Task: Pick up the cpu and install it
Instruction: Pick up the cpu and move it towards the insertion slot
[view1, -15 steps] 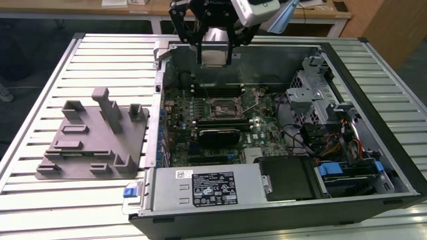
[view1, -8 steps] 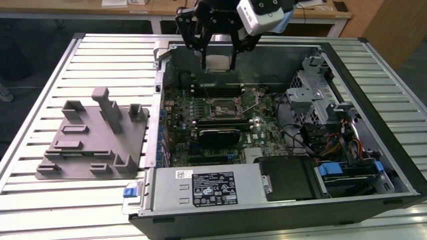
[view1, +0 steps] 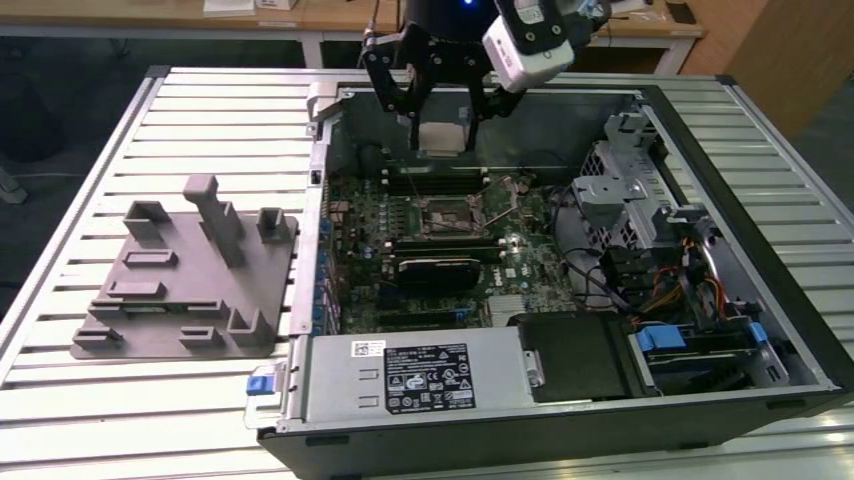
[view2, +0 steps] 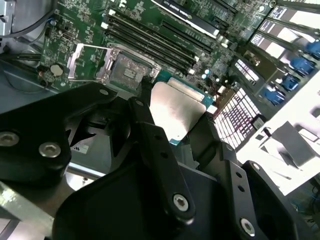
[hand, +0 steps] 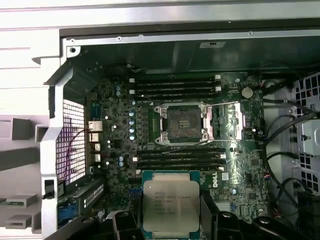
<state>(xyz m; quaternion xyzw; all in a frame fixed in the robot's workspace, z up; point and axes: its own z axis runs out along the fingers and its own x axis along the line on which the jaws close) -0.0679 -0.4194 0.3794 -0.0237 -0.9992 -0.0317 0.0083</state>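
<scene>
The cpu (view1: 445, 138), a flat square chip with a silver top and a green edge, hangs in the air over the far part of the open computer case. My gripper (view1: 450, 118) is shut on it, one black finger on each side. In the first wrist view the cpu (hand: 170, 200) shows top side up between the fingers (hand: 216, 220), a short way from the open socket (hand: 181, 122) on the motherboard. In the second wrist view the cpu (view2: 177, 110) sits between the fingers (view2: 145, 115), with the socket (view2: 125, 75) beyond it. The socket (view1: 447, 212) lies below the gripper with its silver frame raised.
A grey plastic tray (view1: 174, 290) with upright posts sits on the slatted table at the exterior view's left. Inside the case (view1: 320, 130) are memory slots (hand: 175, 87), a power supply (view1: 427, 375) at the near side, and a drive cage (view1: 641, 200) with cables at the right.
</scene>
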